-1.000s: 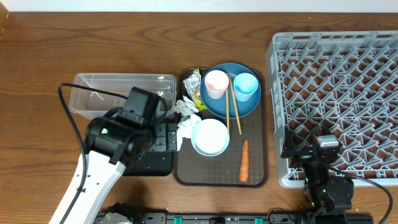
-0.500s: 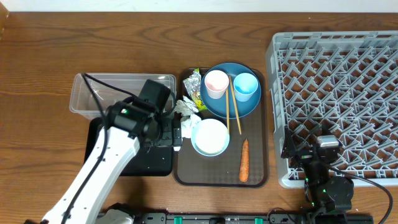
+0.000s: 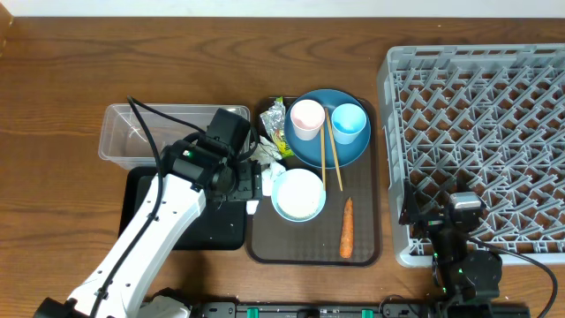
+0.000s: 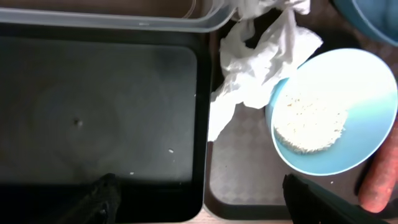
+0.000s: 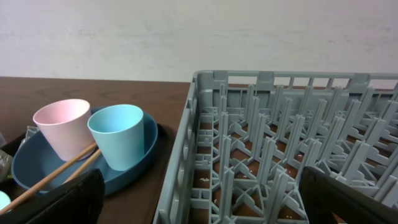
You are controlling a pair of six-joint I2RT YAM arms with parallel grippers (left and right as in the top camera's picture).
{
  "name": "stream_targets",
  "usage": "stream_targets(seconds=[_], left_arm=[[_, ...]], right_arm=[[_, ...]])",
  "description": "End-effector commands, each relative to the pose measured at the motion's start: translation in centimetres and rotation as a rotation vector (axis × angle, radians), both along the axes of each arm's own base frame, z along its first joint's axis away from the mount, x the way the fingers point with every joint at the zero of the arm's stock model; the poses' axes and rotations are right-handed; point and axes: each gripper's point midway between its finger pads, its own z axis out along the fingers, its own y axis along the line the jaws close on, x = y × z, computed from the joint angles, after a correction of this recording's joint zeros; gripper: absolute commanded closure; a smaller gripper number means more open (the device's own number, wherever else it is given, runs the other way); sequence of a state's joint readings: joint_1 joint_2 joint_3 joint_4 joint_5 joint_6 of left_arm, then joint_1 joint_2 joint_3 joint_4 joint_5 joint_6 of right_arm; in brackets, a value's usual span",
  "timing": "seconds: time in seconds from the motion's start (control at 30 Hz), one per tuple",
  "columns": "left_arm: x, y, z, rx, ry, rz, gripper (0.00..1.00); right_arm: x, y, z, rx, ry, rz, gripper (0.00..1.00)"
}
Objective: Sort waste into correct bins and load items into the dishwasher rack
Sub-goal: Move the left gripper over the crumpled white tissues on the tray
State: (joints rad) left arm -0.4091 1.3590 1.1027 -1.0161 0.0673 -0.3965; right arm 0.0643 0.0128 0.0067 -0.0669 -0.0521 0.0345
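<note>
Right, my left gripper (image 4: 210, 198) hangs with its fingers set wide apart and nothing between them, straddling the seam where the flat black tray (image 4: 93, 112) meets the brown serving tray (image 4: 242, 168). Just ahead of it lie the crumpled white tissues (image 4: 261, 56), one fold trailing down to the black tray's edge. Touching them on the right is the light blue bowl (image 4: 367, 93) with a patch of white rice scraps (image 4: 309, 121) inside. The carrot (image 4: 379, 186) shows at the far right edge. Beyond the tissues runs the rim of the clear tub (image 4: 124, 22).

Farther off, the foil wrapper (image 3: 274, 117) sits at the brown tray's back left corner, beside the blue plate (image 5: 37, 165).

A second ago my left wrist hung over the black tray; it has since swung right, to the tissues. The waste and dishes lie where they were, and my right arm has not shifted.

The left wrist view shows the rice and some pale specks on the black tray; from overhead the bowl looks white with a light blue rim. The right wrist view shows the pink cup (image 5: 62, 124) and light blue cup (image 5: 118, 140) upright on the plate, the chopsticks (image 5: 56, 171) resting across it. My right gripper (image 5: 202, 199) is spread wide and empty at the near wall of the dishwasher rack (image 5: 261, 137).
</note>
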Motion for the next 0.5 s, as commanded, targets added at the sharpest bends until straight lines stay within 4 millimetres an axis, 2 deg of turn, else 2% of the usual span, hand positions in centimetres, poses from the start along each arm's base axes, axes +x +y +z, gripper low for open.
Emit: stream_targets(seconds=[0.0, 0.23, 0.47], left_arm=[[-0.1, 0.2, -0.3, 0.015, 0.000, 0.009, 0.14], [-0.3, -0.2, -0.6, 0.015, -0.002, -0.010, 0.14], [-0.4, -2.0, -1.5, 0.015, -0.037, -0.082, 0.14]], right_arm=[[-0.1, 0.6, -0.2, 0.009, 0.007, 0.024, 0.01], [-0.1, 0.6, -0.2, 0.009, 0.007, 0.024, 0.01], [-0.1, 0.6, -0.2, 0.009, 0.007, 0.024, 0.01]])
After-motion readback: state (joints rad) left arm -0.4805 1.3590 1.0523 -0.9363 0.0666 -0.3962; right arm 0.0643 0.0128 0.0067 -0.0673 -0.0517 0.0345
